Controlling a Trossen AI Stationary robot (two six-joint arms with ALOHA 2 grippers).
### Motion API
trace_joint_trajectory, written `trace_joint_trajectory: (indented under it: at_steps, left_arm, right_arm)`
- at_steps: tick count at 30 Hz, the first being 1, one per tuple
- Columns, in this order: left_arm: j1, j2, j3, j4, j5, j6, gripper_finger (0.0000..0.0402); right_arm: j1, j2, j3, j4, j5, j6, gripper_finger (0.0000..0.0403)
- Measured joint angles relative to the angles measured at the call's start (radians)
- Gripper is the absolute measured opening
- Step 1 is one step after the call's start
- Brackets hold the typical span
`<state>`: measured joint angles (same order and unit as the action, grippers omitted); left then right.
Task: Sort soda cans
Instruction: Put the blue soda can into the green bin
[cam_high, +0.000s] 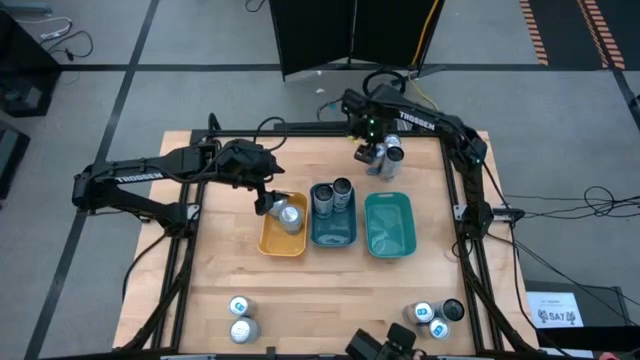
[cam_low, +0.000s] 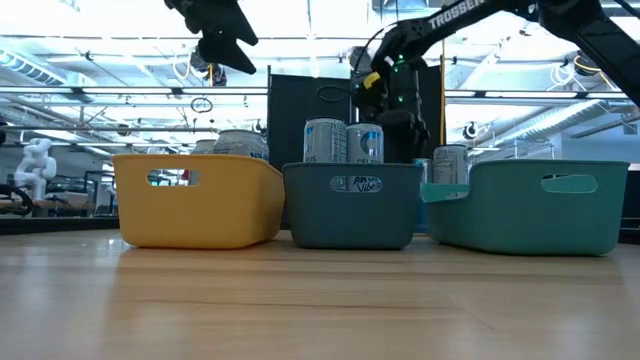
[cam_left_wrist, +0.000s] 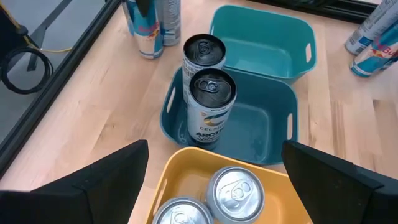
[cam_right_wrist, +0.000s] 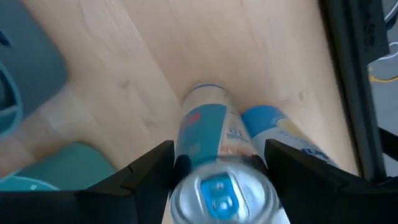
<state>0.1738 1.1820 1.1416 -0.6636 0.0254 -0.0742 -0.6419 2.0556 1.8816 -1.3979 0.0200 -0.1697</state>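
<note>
Table (cam_high: 330, 290) with yellow tray (cam_high: 266, 241), dark teal tray (cam_high: 333, 236) and empty teal tray (cam_high: 389, 225). Right gripper (cam_right_wrist: 217, 163) grasps a blue-marked can (cam_right_wrist: 214, 155) beside another at the far edge; lift straight to spare it. Left gripper (cam_left_wrist: 214, 180), released, hovers over the yellow tray.

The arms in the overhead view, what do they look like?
Both are dark, slim, jointed arms with white TROSSEN lettering, on the left arm and the right arm. Black cables loop along them. A small green light glows near the right hand. The left hand has two broad dark fingers.
</note>
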Motion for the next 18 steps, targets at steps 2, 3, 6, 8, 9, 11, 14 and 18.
trace_joint_trajectory:
  at_steps: [2, 3, 6, 8, 9, 11, 14, 18]
  left_arm:
    - [0.000, 0.000, 0.000, 0.000, 0.000, 0.000, 0.0378]
    - [0.000, 0.000, 0.000, 0.000, 0.000, 0.000, 0.0378]
    - [0.000, 0.000, 0.000, 0.000, 0.000, 0.000, 0.0378]
    - [0.000, 0.000, 0.000, 0.000, -0.001, 0.000, 0.0378]
    - [0.000, 0.000, 0.000, 0.000, -0.001, 0.000, 0.0378]
    - [0.000, 0.000, 0.000, 0.001, -0.001, 0.000, 0.0378]
    - [0.000, 0.000, 0.000, 0.001, -0.001, 0.000, 0.0378]
    - [0.000, 0.000, 0.000, 0.001, -0.002, 0.000, 0.0378]
  right_arm:
    - [0.000, -0.001, -0.033, 0.013, 0.004, 0.000, 0.0242]
    - [0.000, -0.002, -0.046, 0.015, 0.004, 0.000, 0.0242]
    - [0.000, -0.002, -0.079, 0.009, 0.008, 0.005, 0.0242]
    - [0.000, -0.002, -0.086, 0.006, 0.012, 0.020, 0.0242]
    - [0.000, -0.002, -0.087, 0.003, 0.012, 0.028, 0.0242]
    - [0.000, -0.002, -0.087, 0.000, 0.012, 0.032, 0.0242]
    - [0.000, -0.002, -0.087, 0.000, 0.012, 0.033, 0.0242]
    - [0.000, -0.002, -0.087, 0.026, 0.011, 0.027, 0.0242]
